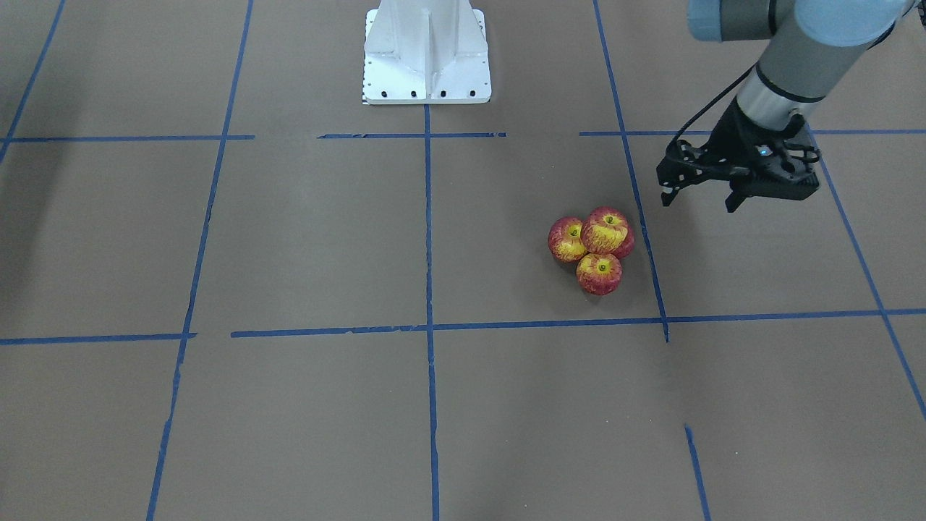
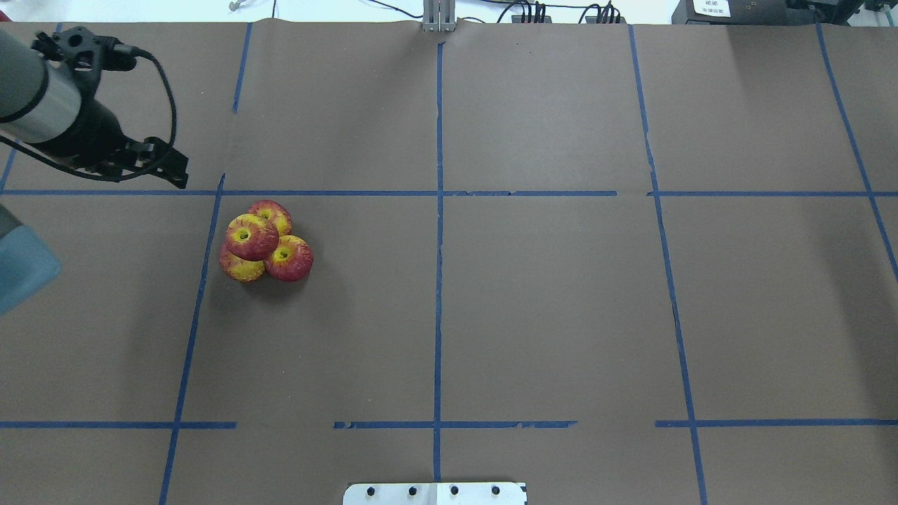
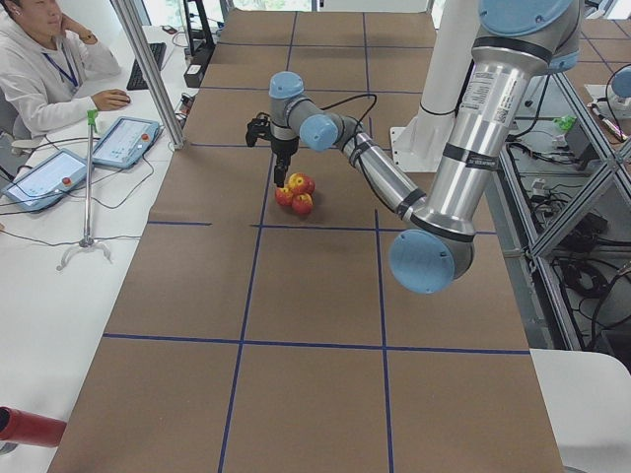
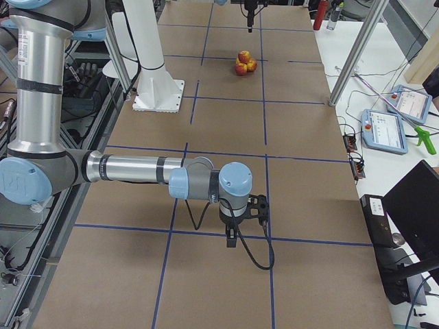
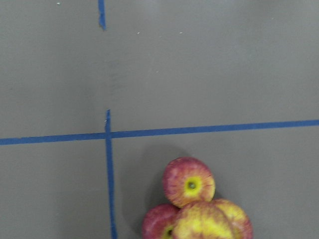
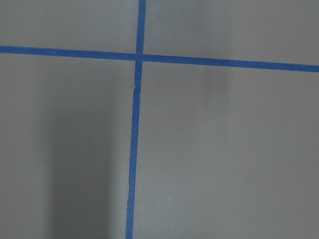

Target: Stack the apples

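Note:
The apples form a small pile on the brown table: three touching at the base and one on top (image 2: 251, 236). In the front view the top apple (image 1: 606, 230) rests on the others (image 1: 599, 273). The left wrist view shows the pile at its bottom edge (image 5: 189, 181). My left gripper (image 1: 700, 200) is open and empty; it hovers above the table beside the pile, apart from it, and also shows in the overhead view (image 2: 168, 167). My right gripper (image 4: 233, 236) shows only in the exterior right view, far from the apples, high over the table. I cannot tell whether it is open or shut.
The white robot base (image 1: 427, 51) stands at the table's edge. Blue tape lines (image 2: 438, 210) cross the brown table. An operator (image 3: 39, 59) sits at a side desk with tablets (image 3: 123, 141). A metal post (image 3: 148, 69) stands there.

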`<move>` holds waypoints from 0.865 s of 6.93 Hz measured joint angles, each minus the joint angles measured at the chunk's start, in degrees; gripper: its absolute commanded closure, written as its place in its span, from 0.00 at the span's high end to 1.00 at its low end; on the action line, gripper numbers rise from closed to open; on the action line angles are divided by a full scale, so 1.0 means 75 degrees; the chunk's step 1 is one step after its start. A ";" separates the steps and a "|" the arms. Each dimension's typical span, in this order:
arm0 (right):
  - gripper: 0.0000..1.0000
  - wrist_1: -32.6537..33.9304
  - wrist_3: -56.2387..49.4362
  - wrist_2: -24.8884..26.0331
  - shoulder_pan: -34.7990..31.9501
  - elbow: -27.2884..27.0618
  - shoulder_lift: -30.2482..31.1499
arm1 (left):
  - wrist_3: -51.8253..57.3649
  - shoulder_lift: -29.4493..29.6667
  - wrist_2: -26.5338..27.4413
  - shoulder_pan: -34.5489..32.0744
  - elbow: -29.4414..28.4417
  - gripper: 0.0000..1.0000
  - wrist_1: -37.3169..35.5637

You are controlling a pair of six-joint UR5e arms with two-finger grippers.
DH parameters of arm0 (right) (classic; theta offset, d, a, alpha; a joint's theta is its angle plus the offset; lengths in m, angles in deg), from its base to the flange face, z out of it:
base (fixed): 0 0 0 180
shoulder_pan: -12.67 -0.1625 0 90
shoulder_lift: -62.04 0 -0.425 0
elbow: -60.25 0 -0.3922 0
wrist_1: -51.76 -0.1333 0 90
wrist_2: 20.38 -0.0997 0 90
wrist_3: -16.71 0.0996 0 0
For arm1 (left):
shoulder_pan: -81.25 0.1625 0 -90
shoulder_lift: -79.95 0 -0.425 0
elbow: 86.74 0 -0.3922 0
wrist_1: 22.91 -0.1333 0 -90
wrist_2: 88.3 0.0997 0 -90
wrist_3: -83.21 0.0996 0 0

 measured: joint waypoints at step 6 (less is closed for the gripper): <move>1.00 0.0000 0.0002 0.0000 0.0000 0.0000 0.0000 | 0.7506 -0.2824 -0.1257 -0.4452 -0.1437 1.00 0.0136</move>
